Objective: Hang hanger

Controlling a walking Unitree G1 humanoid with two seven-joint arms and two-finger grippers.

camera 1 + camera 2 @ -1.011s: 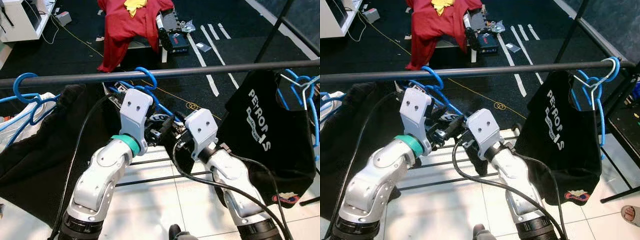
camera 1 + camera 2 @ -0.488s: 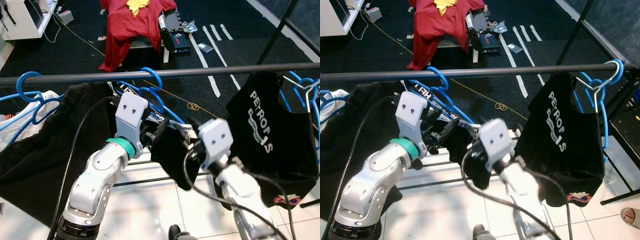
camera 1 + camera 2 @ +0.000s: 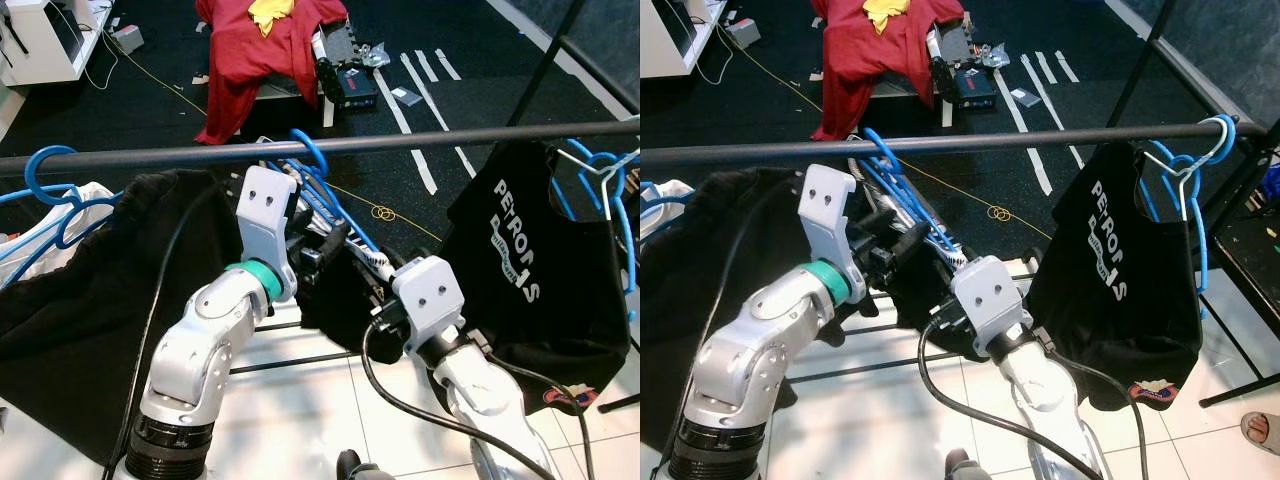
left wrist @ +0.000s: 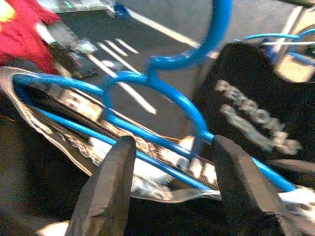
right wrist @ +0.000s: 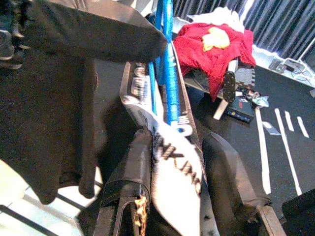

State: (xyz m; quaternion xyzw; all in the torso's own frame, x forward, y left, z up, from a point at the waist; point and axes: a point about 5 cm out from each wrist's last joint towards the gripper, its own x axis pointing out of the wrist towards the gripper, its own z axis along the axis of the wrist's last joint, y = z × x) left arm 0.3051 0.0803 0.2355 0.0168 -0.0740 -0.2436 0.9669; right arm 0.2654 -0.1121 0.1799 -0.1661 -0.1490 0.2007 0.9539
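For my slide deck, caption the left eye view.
The left claw is open at a blue hanger hooked on the rail.

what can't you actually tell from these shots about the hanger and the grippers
- Whether the blue hanger's hook rests on the rail or just crosses it: the head views don't settle contact.
- Left gripper: the wrist view is blurred; its fingers straddle the hanger, contact unclear.
- Right gripper: the black garment's printed collar lies between its fingers; grip uncertain.
- In the eye views the right gripper's fingertips are hidden behind its wrist housing and the garment.
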